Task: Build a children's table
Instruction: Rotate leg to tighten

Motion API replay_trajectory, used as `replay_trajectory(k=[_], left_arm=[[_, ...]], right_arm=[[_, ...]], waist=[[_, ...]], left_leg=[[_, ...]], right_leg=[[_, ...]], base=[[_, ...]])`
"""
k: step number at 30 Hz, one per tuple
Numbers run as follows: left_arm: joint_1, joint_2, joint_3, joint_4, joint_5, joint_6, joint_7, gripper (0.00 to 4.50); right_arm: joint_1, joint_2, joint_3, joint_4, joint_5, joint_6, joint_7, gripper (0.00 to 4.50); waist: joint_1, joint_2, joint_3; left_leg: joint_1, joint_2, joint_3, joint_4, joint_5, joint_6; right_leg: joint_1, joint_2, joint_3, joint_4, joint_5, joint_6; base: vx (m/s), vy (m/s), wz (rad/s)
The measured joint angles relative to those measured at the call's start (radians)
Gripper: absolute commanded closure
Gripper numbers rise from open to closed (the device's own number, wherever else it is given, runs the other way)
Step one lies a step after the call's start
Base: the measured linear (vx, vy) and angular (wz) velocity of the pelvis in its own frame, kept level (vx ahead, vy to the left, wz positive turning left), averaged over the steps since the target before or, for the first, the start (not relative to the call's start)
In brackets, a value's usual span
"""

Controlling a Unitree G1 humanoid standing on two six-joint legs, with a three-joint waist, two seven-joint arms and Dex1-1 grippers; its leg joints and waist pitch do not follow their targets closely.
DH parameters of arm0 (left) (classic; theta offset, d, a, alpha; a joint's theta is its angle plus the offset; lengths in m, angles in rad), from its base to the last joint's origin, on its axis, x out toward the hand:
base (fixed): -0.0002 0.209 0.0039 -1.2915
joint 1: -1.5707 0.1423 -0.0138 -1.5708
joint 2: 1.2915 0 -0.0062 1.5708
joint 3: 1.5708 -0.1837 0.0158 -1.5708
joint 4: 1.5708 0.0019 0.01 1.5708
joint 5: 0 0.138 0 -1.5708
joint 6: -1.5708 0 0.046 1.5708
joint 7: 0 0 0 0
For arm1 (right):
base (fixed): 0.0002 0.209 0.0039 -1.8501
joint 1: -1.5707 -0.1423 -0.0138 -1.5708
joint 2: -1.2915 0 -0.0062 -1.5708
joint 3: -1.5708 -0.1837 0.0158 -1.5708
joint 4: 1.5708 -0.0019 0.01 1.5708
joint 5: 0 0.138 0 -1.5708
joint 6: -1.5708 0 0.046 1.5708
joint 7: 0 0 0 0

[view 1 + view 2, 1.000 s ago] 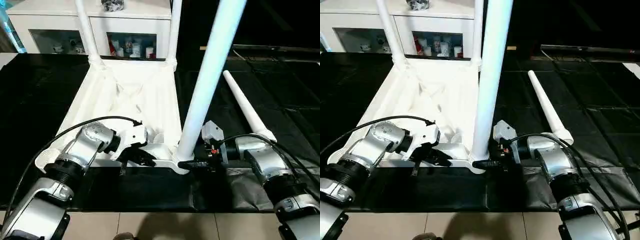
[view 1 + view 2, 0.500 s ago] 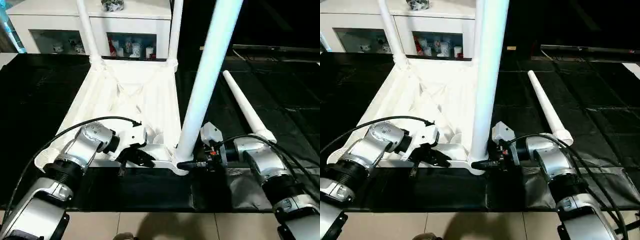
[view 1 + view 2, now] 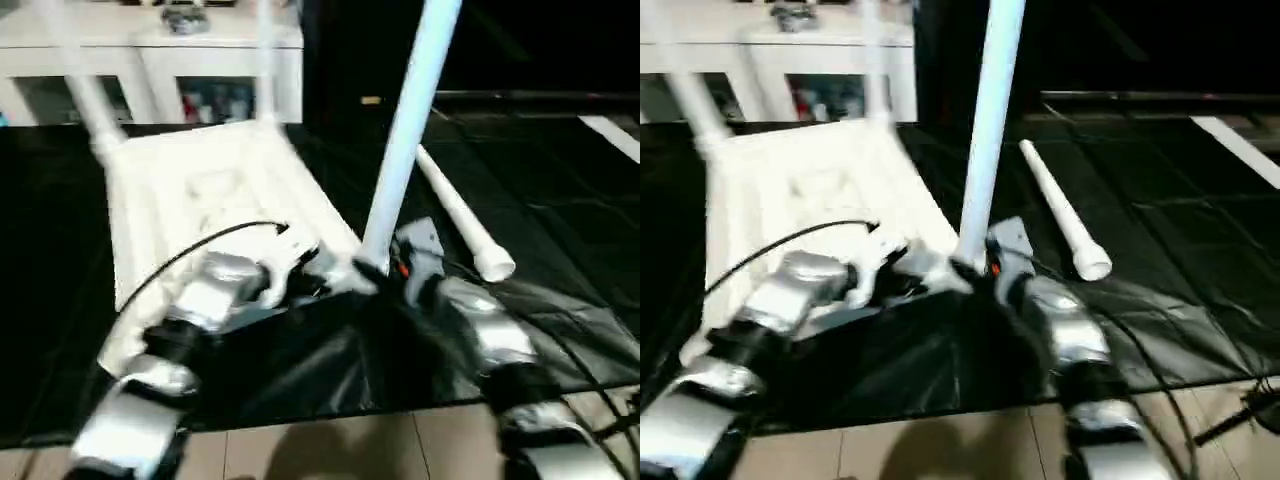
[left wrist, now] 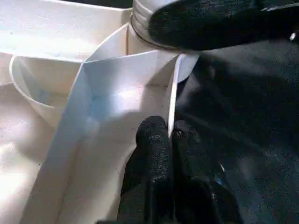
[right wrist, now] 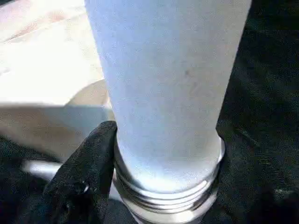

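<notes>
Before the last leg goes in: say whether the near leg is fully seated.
Not fully: near leg stands upright, threads exposed above its socket.

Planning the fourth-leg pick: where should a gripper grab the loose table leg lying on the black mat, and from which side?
Take the loose leg mid-shaft, coming from above with the fingers straddling it crosswise. It lies flat on the black mat, and the round shaft tapers away from its flared wide end, so the middle probably suits the fingers better.

Black sheeting covers the work floor, rumpled at its near edge where pale tiles begin, with a white glass-door cabinet holding small coloured items behind it and dark unlit space to the cabinet's right.
</notes>
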Motion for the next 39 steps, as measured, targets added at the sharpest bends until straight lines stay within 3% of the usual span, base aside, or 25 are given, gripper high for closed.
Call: replay_trajectory(k=[2, 3, 7, 9, 15, 22, 30, 36, 39], left_arm=[[-0.003, -0.015, 0.004, 0.000, 0.000, 0.008, 0.029, 4.50], [-0.004, -0.029, 0.012, -0.004, 0.003, 0.019, 0.055, 4.50], [-0.005, -0.043, 0.022, -0.016, 0.010, 0.029, 0.092, 4.50], [-0.005, -0.044, 0.024, -0.025, 0.010, 0.037, 0.100, 4.50], [-0.004, -0.017, 0.002, -0.034, 0.011, 0.019, 0.067, 4.50], [0.018, 0.063, -0.025, -0.056, 0.010, -0.041, -0.057, 4.50], [0.048, 0.208, -0.081, -0.072, -0.010, -0.167, -0.322, 4.50], [0.055, 0.266, -0.116, -0.072, -0.017, -0.244, -0.480, 4.50], [0.054, 0.283, -0.134, -0.071, -0.013, -0.281, -0.521, 4.50]], right_arm=[[-0.011, 0.011, -0.003, 0.007, -0.005, 0.001, -0.044, 1.76], [-0.023, 0.024, -0.006, 0.018, -0.015, -0.002, -0.085, 1.20], [-0.028, 0.051, -0.023, 0.027, -0.020, -0.024, -0.125, 1.03], [-0.029, 0.057, -0.028, 0.029, -0.019, -0.031, -0.135, 0.62], [-0.023, 0.059, -0.017, 0.030, -0.023, -0.058, -0.115, 0.14], [0.032, -0.034, 0.031, -0.018, -0.006, -0.087, 0.087, 0.04], [0.069, -0.227, 0.091, -0.102, 0.039, -0.108, 0.464, 0.04], [0.064, -0.287, 0.161, -0.109, 0.039, -0.142, 0.667, 0.04], [0.039, -0.299, 0.187, -0.094, 0.034, -0.164, 0.726, 0.04]], waist=[[0.001, 0.001, 0.000], [0.002, 0.001, -0.001], [0.004, 0.001, -0.001], [0.004, 0.001, -0.001], [0.001, 0.001, -0.001], [0.008, 0.001, 0.000], [0.035, 0.001, 0.000], [0.065, 0.001, 0.000], [0.071, 0.001, 0.000]], left_leg=[[0.000, -0.001, 0.000, -0.002, -0.001, 0.001], [0.000, -0.001, 0.001, -0.004, -0.002, 0.001], [0.000, -0.001, 0.001, -0.009, -0.003, 0.000], [0.000, -0.001, 0.001, -0.012, -0.003, -0.001], [-0.002, 0.000, 0.001, -0.013, -0.003, -0.001], [-0.005, 0.000, 0.001, -0.014, -0.003, -0.001], [-0.008, 0.000, 0.001, -0.013, -0.003, -0.001], [-0.009, 0.000, 0.001, -0.009, -0.004, 0.001], [-0.010, 0.000, 0.001, -0.006, -0.005, 0.001]], right_leg=[[0.000, -0.001, 0.000, 0.000, 0.000, 0.000], [0.000, -0.001, 0.000, 0.000, 0.001, -0.001], [-0.002, 0.000, 0.000, 0.000, 0.004, -0.006], [-0.003, 0.001, 0.000, 0.000, 0.004, -0.005], [-0.006, 0.002, 0.000, 0.000, 0.003, -0.006], [-0.008, 0.002, 0.000, -0.001, 0.003, -0.006], [-0.010, 0.002, 0.000, -0.002, 0.003, -0.006], [-0.010, 0.001, 0.000, -0.001, 0.003, -0.006], [-0.010, 0.001, 0.000, 0.001, 0.003, -0.006]], base=[[0.000, 0.000, 0.00], [0.000, 0.000, 0.00], [0.000, 0.000, 0.00], [0.000, 0.000, 0.00], [0.000, 0.000, 0.00], [0.000, 0.000, 0.00], [0.000, 0.000, 0.00], [0.000, 0.000, 0.00], [0.000, 0.000, 0.00]])
